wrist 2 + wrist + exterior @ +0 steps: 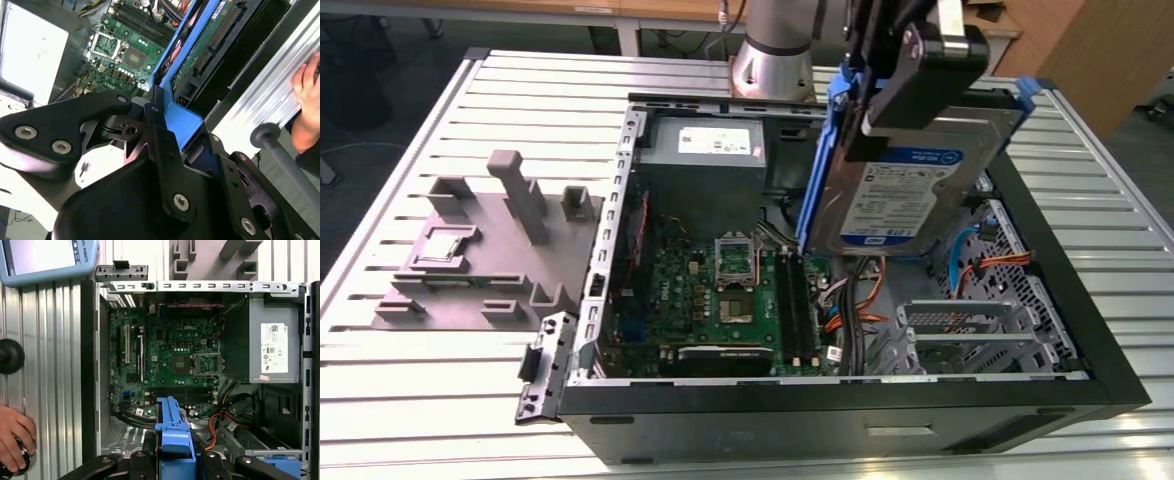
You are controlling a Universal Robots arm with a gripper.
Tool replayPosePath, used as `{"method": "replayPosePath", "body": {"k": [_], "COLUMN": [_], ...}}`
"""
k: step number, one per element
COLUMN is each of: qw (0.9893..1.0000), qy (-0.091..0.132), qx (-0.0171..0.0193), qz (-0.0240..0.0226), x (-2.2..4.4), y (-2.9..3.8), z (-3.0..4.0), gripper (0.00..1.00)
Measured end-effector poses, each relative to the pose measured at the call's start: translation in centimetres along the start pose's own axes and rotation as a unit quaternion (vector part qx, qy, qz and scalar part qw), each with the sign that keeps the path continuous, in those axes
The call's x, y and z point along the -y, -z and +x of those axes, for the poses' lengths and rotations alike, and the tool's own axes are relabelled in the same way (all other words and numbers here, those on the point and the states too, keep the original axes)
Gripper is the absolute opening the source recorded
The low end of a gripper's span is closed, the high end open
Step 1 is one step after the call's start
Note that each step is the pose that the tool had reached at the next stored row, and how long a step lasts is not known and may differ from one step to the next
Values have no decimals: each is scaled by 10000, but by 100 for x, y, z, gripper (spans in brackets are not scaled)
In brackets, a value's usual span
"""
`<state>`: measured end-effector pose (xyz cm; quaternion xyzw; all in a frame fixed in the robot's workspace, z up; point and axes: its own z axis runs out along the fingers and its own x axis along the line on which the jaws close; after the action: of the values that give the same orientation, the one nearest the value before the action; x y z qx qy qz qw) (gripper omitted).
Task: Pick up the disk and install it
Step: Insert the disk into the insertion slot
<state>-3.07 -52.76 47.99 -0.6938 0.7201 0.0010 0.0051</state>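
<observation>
The disk (pixel 903 196) is a silver-grey hard drive with a white-and-blue label and blue rails along its edges. It hangs upright and a little tilted above the open computer case (pixel 854 410), over the case's right half in the exterior view. My gripper (pixel 897 105) is shut on its upper end from above. In the second wrist view the disk (pixel 199 46) shows edge-on, its green circuit side visible, between the black fingers (pixel 159 131). In the first wrist view its blue rail (pixel 173 426) juts out above the motherboard (pixel 170 360).
Inside the case sit a grey power supply (pixel 707 148), loose orange and black cables (pixel 861 290) and a metal drive cage (pixel 974 330). A grey plastic fixture (pixel 480 250) stands on the slatted table at the exterior view's left. A person's hand (pixel 15 437) rests beside the case.
</observation>
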Motion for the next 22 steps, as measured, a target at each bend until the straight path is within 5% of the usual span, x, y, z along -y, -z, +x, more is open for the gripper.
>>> {"method": "replayPosePath", "body": {"k": [12, 22], "qw": [10000, 10000], "qy": [-2, -2], "qx": [8, 8], "qz": [0, 0], "x": [130, 410], "y": [-57, -85], "z": [198, 248], "gripper": [37, 37]}}
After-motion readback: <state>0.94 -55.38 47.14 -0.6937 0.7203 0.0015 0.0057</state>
